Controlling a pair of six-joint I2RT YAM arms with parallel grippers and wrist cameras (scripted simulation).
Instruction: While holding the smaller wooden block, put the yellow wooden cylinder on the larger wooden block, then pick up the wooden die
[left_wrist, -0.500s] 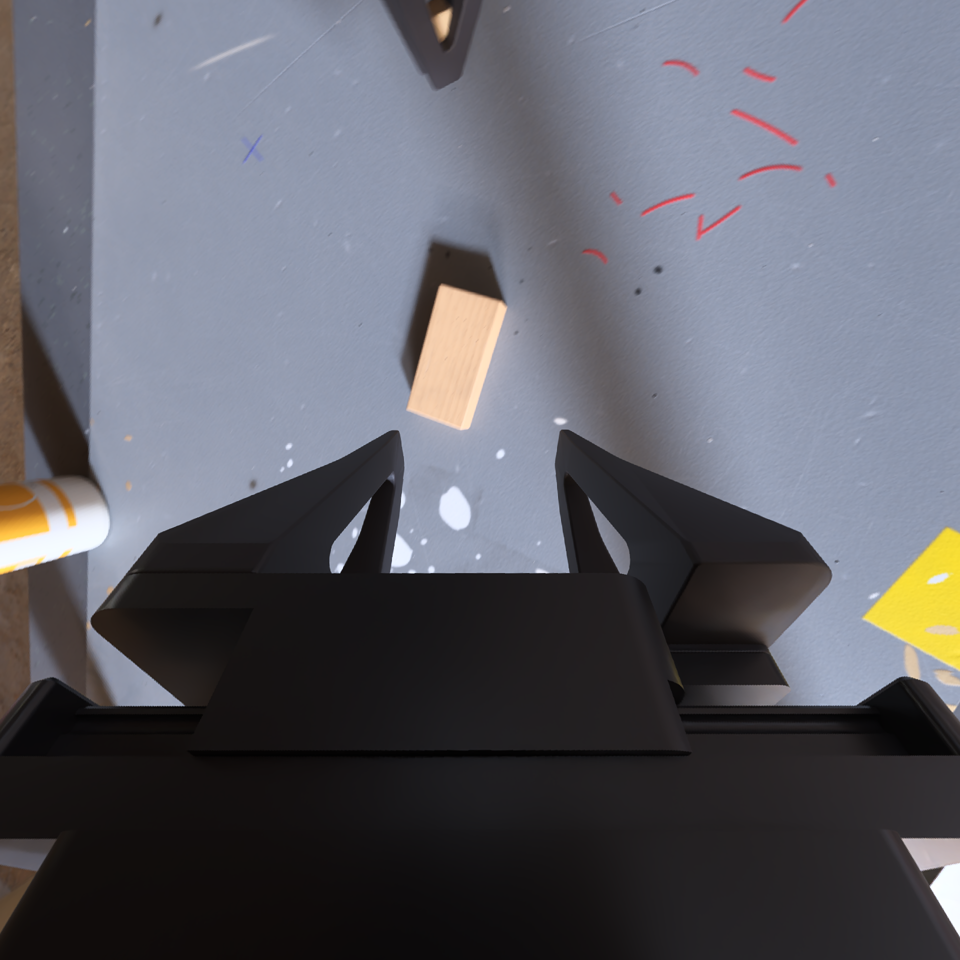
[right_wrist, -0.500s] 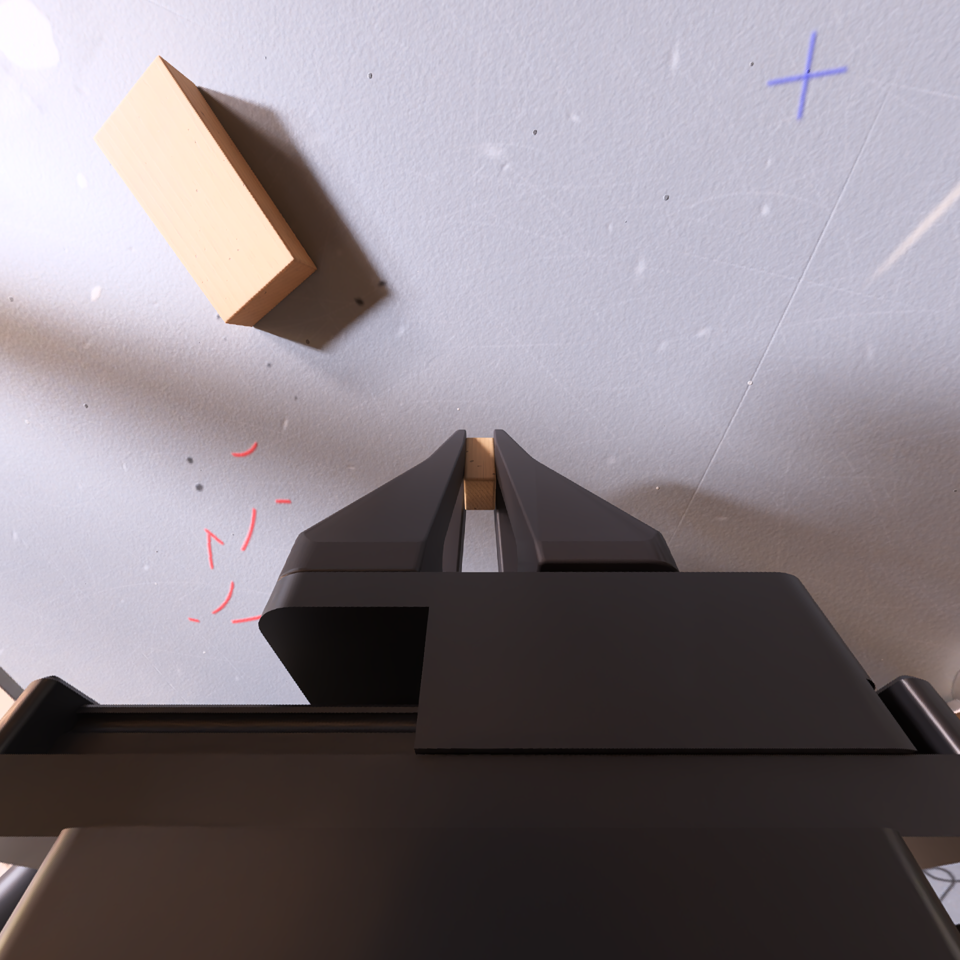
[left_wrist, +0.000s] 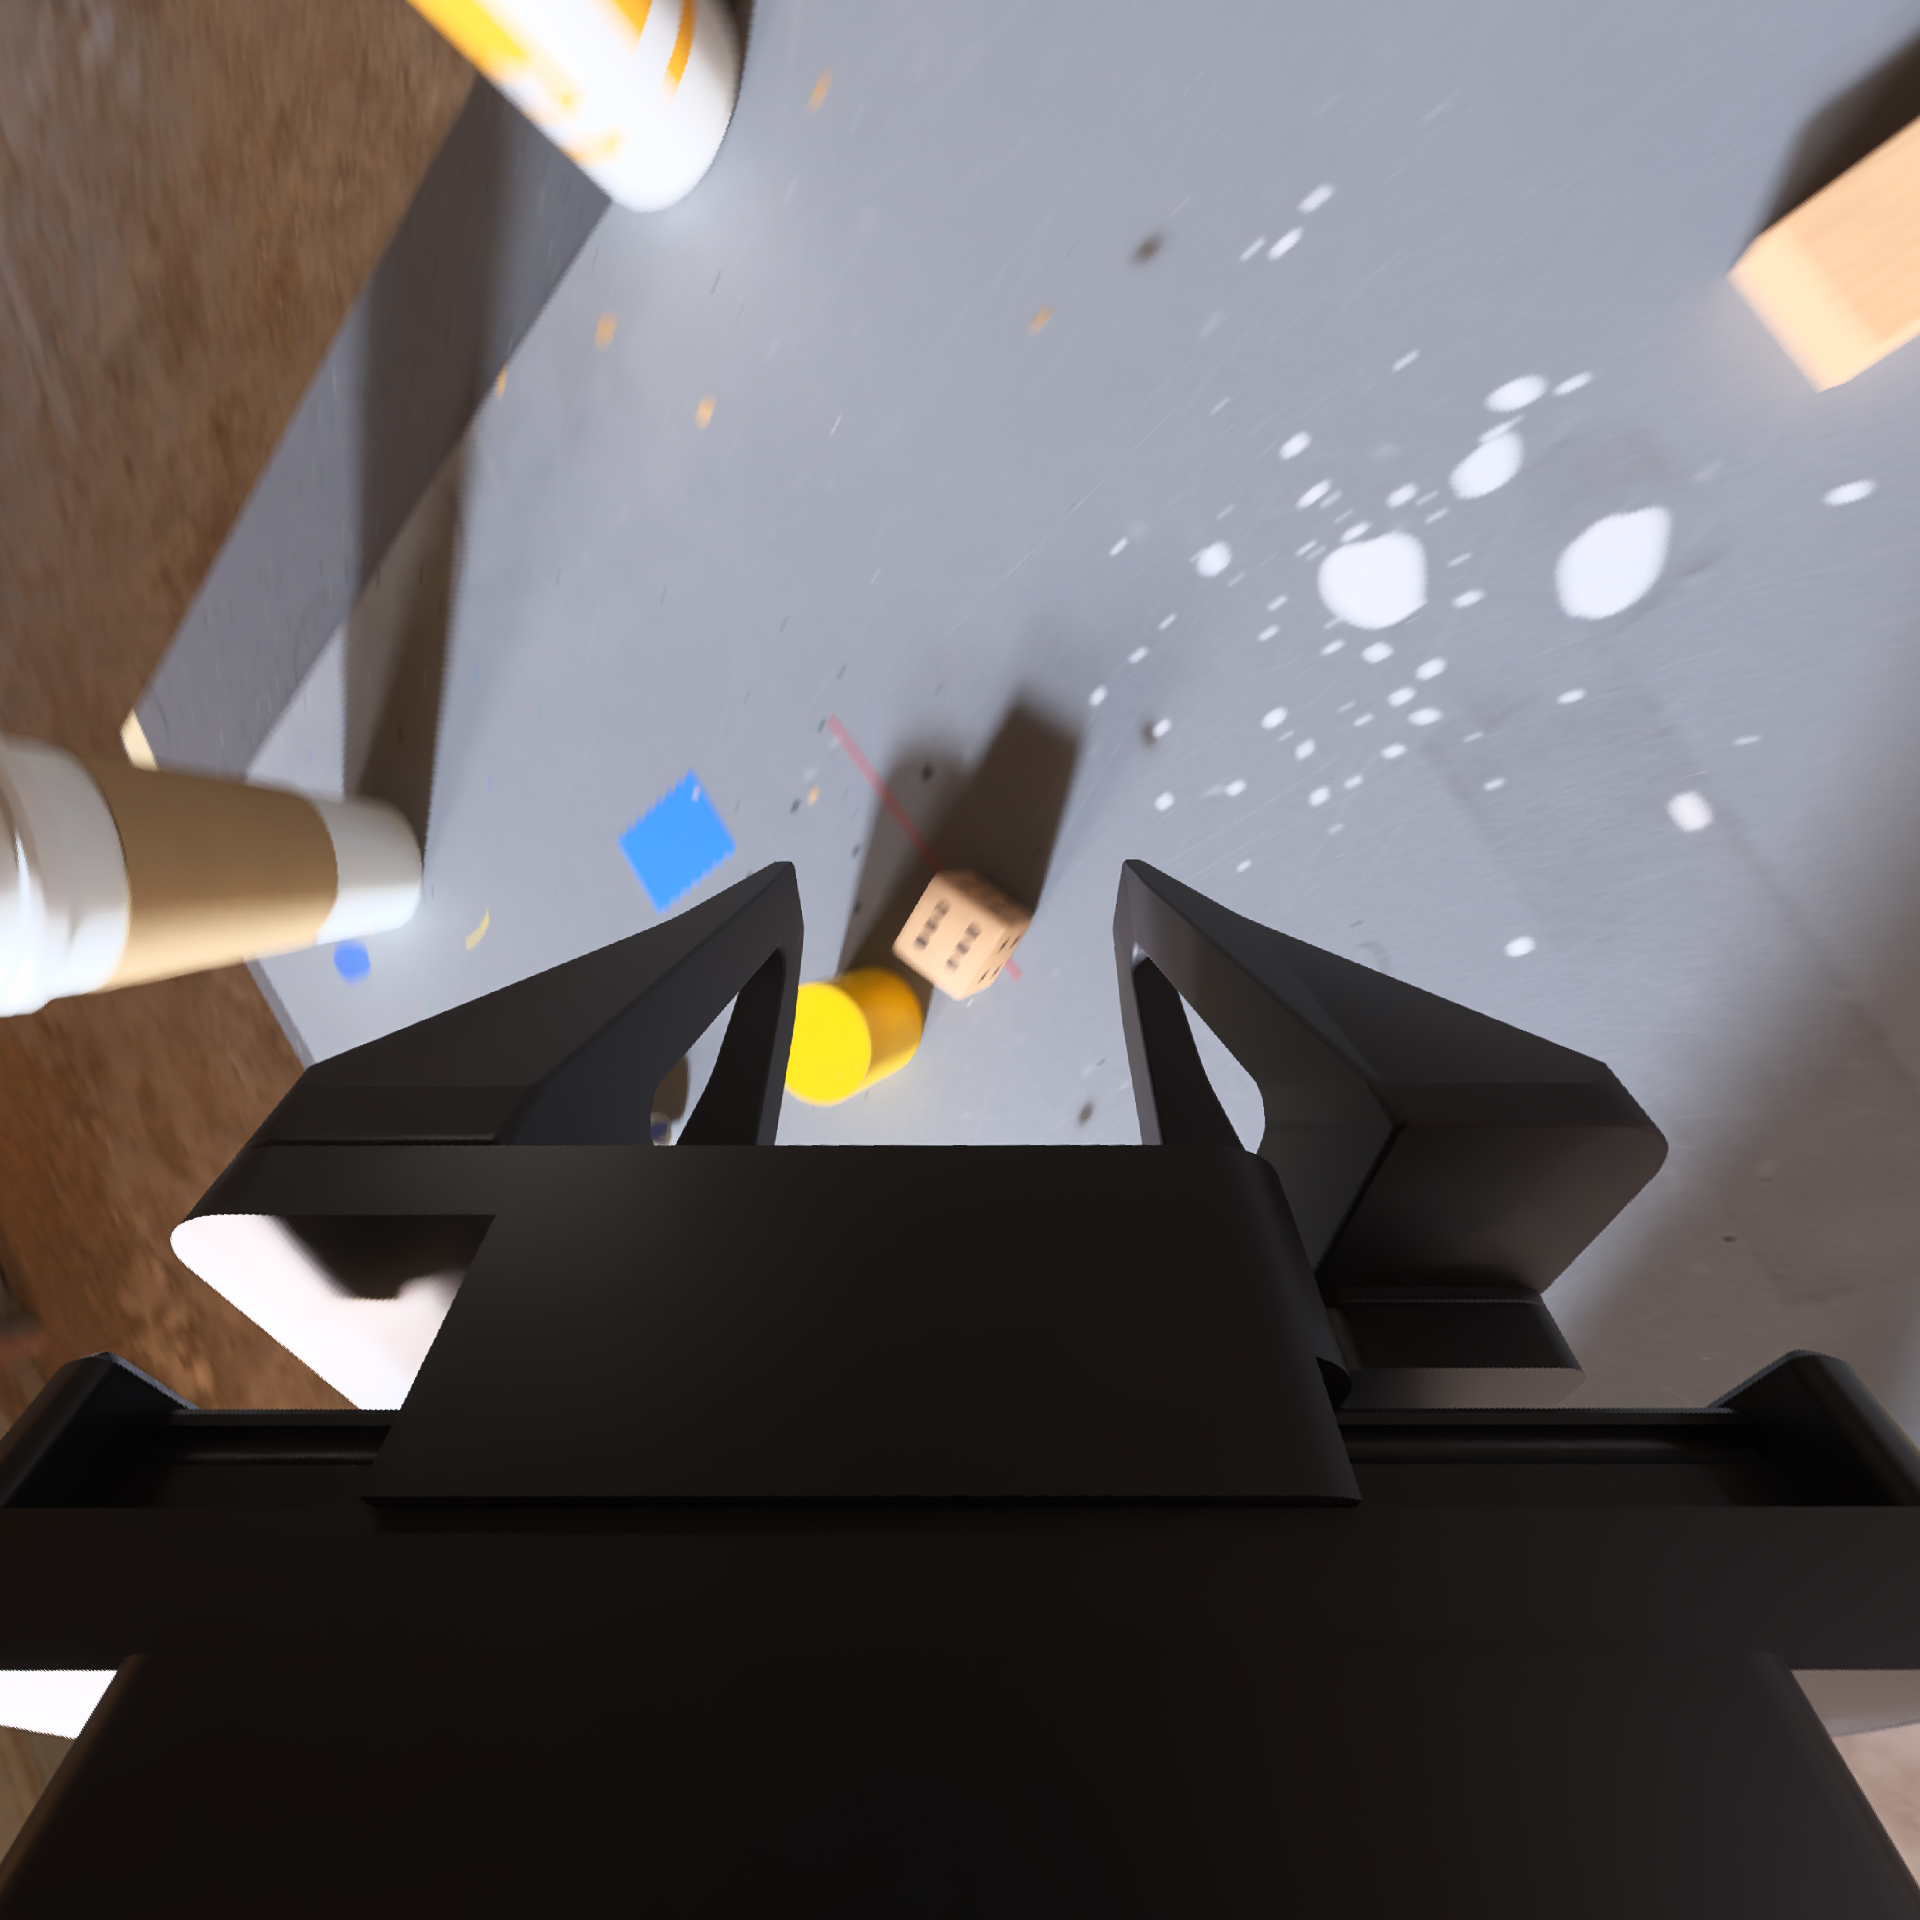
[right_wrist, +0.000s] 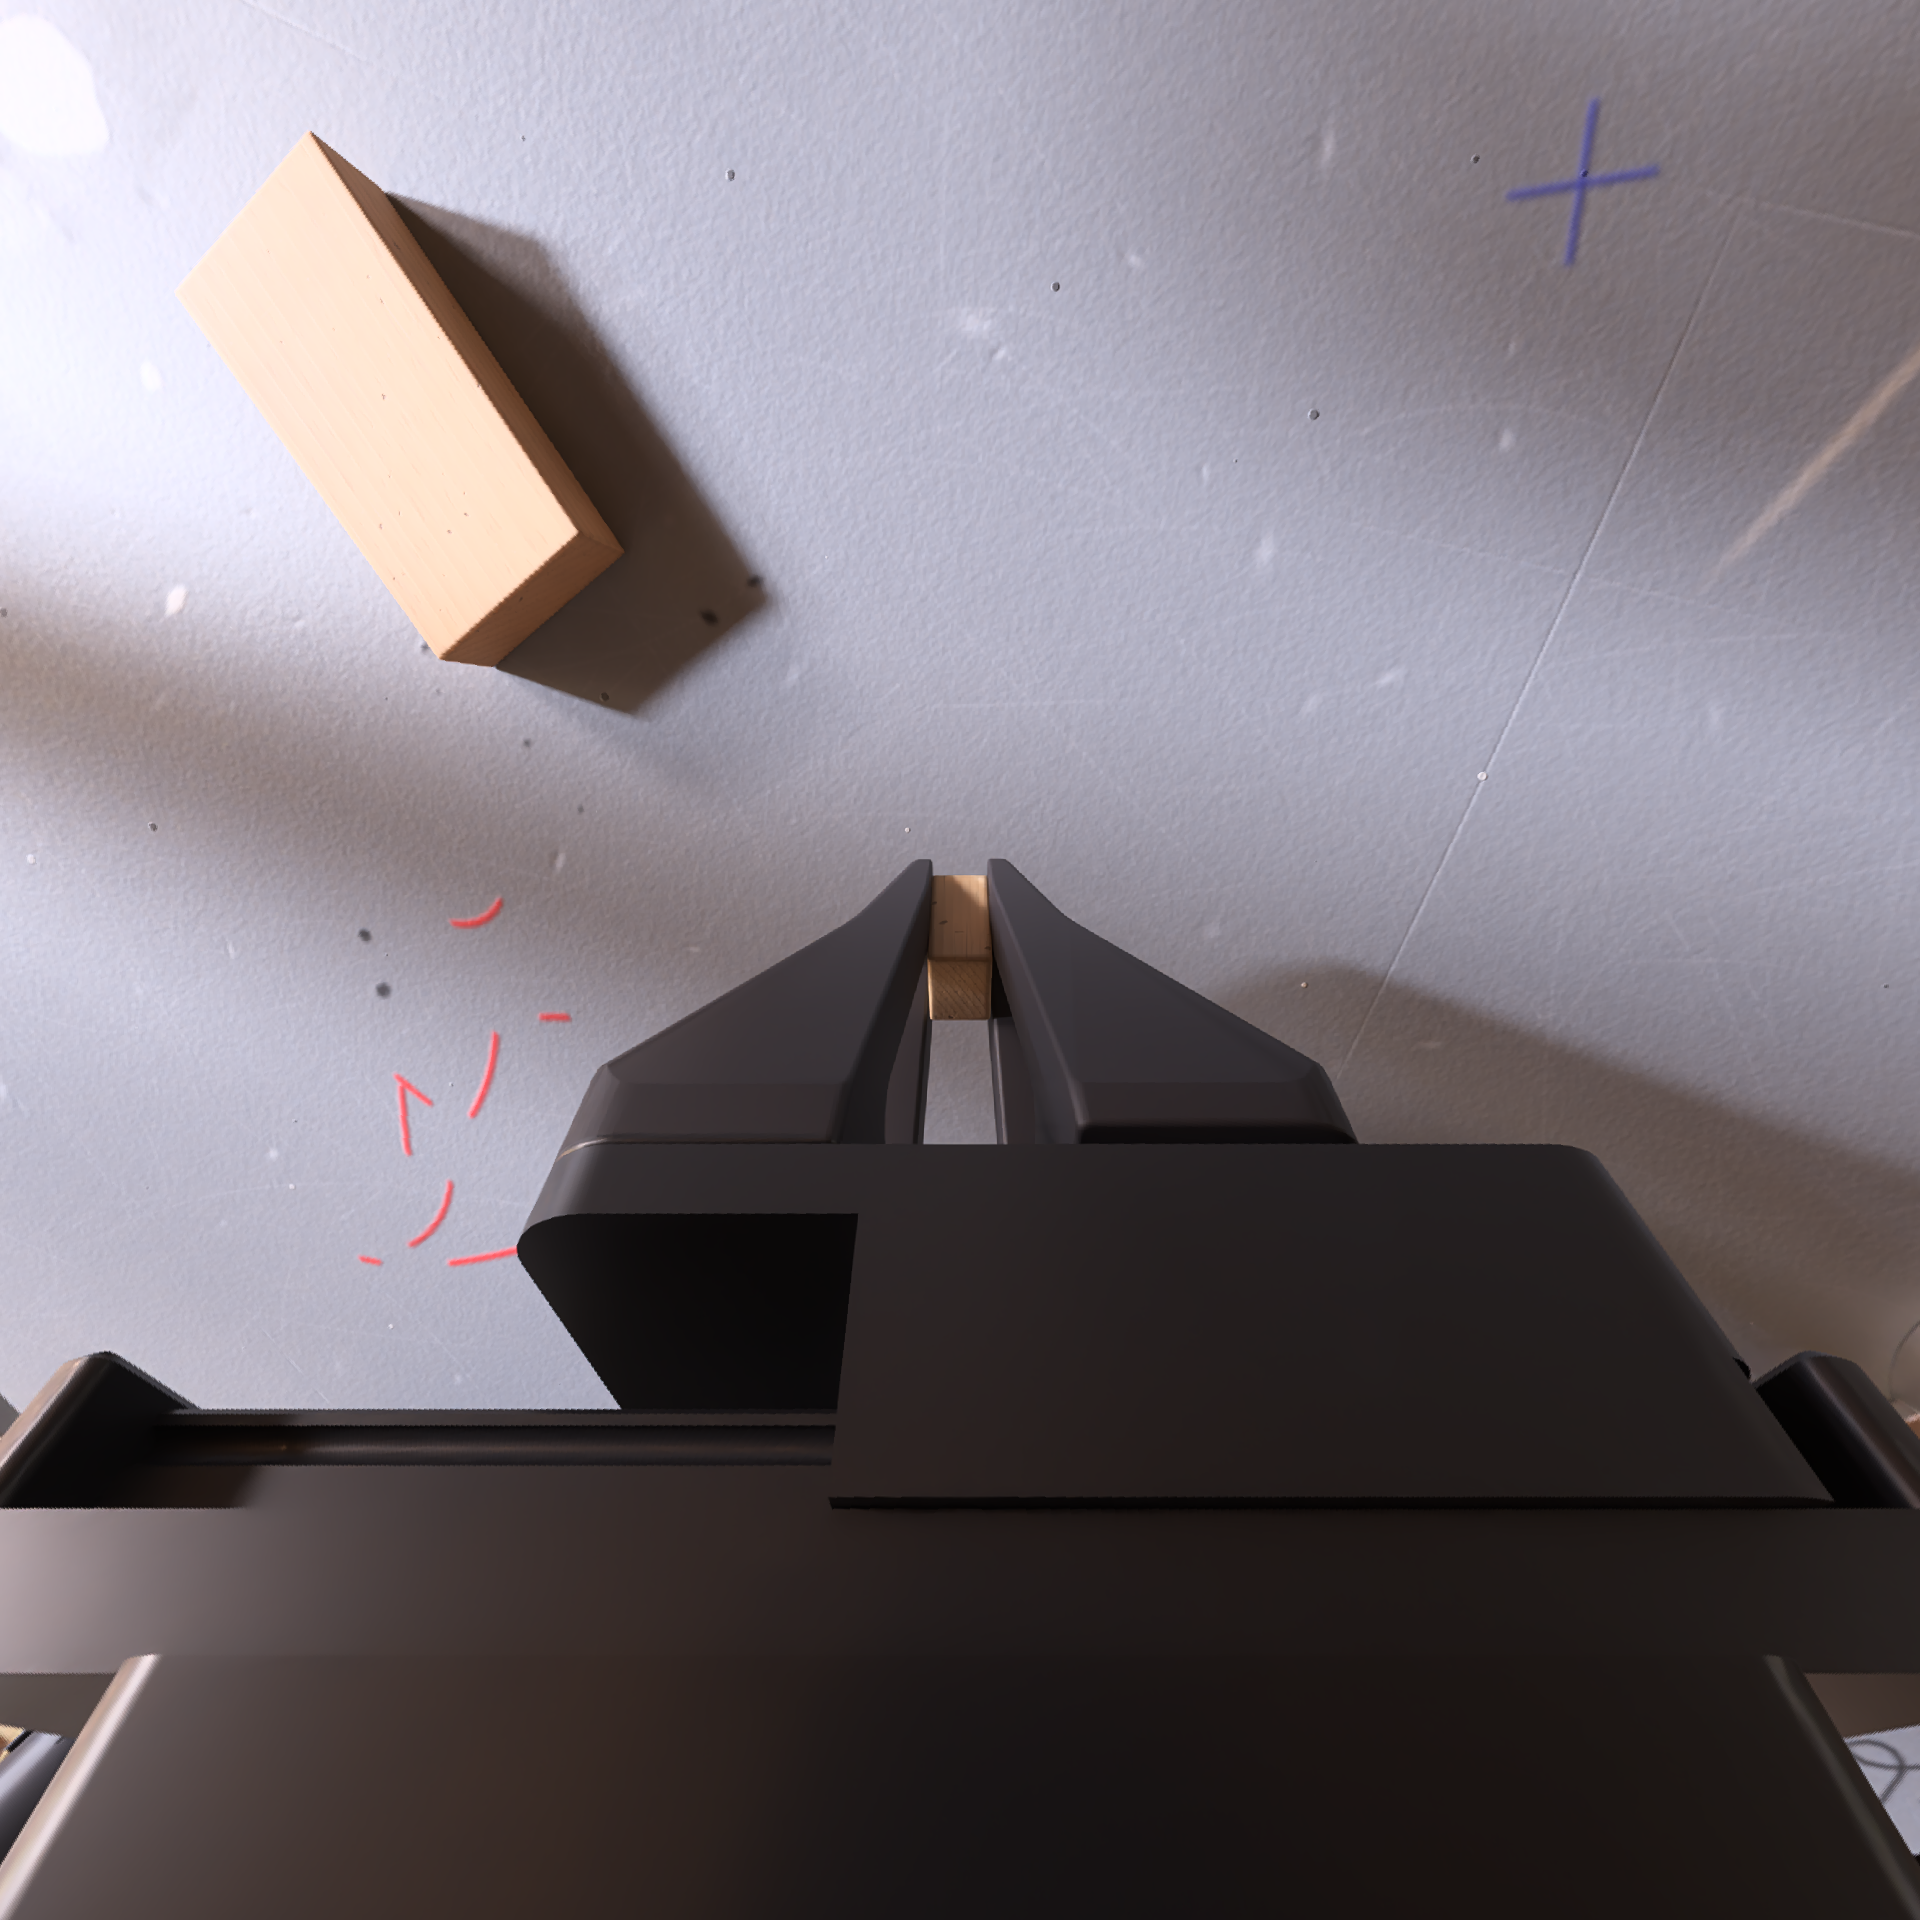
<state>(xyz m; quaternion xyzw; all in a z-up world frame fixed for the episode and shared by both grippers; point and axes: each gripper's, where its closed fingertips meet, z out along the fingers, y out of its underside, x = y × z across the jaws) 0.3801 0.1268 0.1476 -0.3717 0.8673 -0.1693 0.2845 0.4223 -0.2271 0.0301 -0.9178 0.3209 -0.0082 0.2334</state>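
No readable text, brand or number is found in either view. Pips are seen on the wooden die (left_wrist: 961, 933), six on the clearest face. A blue cross (right_wrist: 1581, 182) and loose red strokes (right_wrist: 457, 1091) are marked on the counter (right_wrist: 1143, 468); no letters are formed by them.

Wooden die (left_wrist: 961, 933) just beside yellow cylinder (left_wrist: 847, 1034); bare grey tabletop (left_wrist: 1351, 987) right of both
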